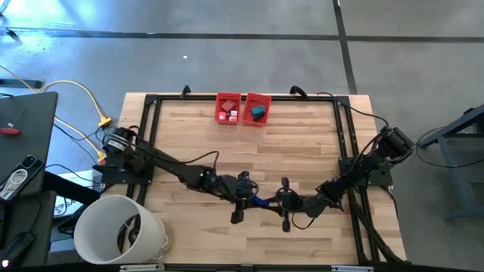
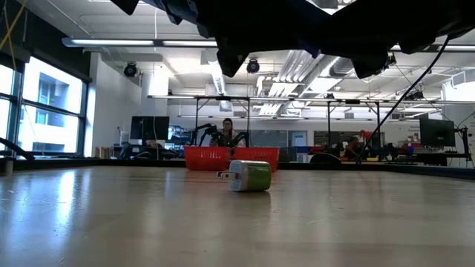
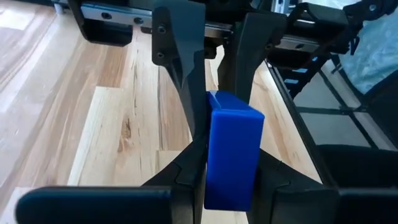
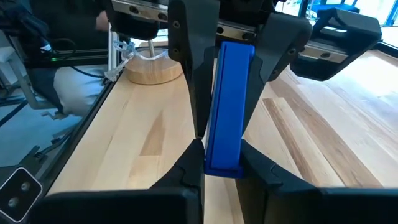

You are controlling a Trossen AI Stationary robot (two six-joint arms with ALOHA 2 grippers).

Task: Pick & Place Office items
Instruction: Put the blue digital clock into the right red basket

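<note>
Blue block lies lengthwise between left pincer and right pincer, both clamping it; only low view shows a green-white piece on tabletop

bins: table's far edge | bucket: near-left corner

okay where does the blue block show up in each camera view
High: blue block a little front of the table's centre, between both grippers.
Low: not in it.
Left wrist: centre, between dark jaws.
Right wrist: centre, edge-on.
Shared landmark: the opposing gripper's jaws behind it.
</note>
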